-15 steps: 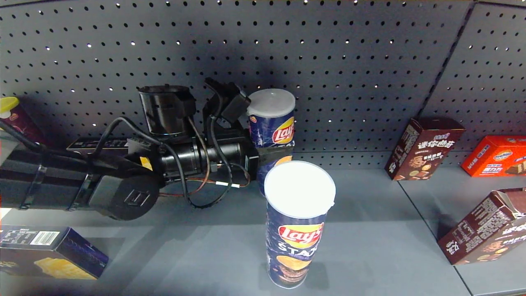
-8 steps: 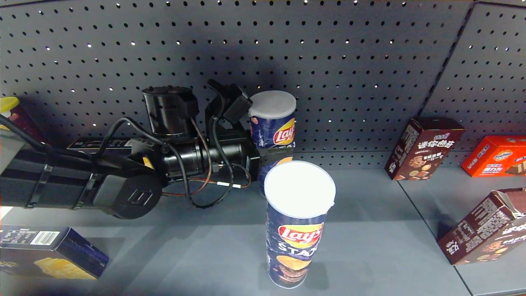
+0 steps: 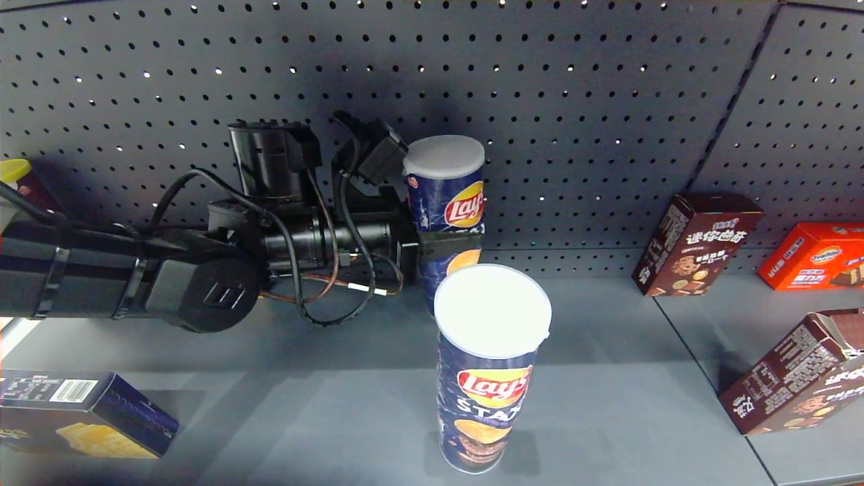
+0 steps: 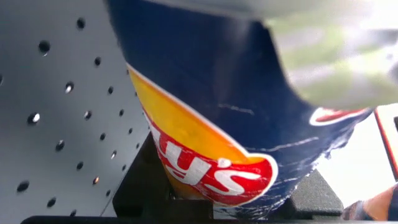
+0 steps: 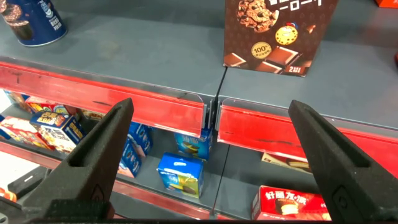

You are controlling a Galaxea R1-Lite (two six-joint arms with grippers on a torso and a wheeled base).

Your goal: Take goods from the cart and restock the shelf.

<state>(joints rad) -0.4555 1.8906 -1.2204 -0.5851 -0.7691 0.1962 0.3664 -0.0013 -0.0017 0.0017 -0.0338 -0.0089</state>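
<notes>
The left gripper, at the 9 o'clock side of an upright potato-chip can, grips it mid-body, long axis vertical, close to the pegboard and at 12 o'clock from the second chip can on the shelf, its base hidden.

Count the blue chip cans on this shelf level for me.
2. The rear can is held in the left gripper by the pegboard; the front can stands on the shelf just before it. The left arm may hide others.
</notes>
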